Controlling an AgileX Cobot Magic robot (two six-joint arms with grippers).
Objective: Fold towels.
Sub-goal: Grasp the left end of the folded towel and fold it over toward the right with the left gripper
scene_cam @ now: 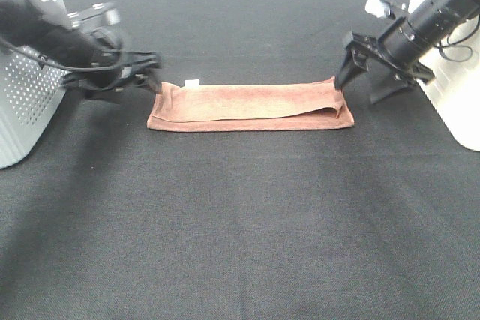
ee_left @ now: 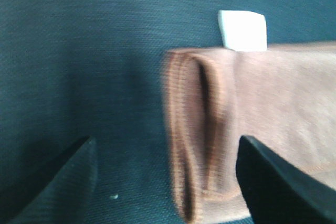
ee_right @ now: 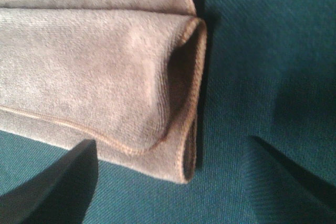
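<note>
While the towel [scene_cam: 251,106] lies folded into a long strip just 12 o'clock of table [scene_cam: 240,245] centre, left tool [scene_cam: 154,74] sits at its 9 o'clock end, spread wide, gripping nothing; right tool [scene_cam: 358,89] at the 3 o'clock end, likewise spread and empty; white tag [scene_cam: 192,83] pokes out the 12 o'clock edge near left tool.

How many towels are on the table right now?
1. The terracotta towel, folded into a long strip, lies between the left tool and the right tool. No other shows in any view.
</note>
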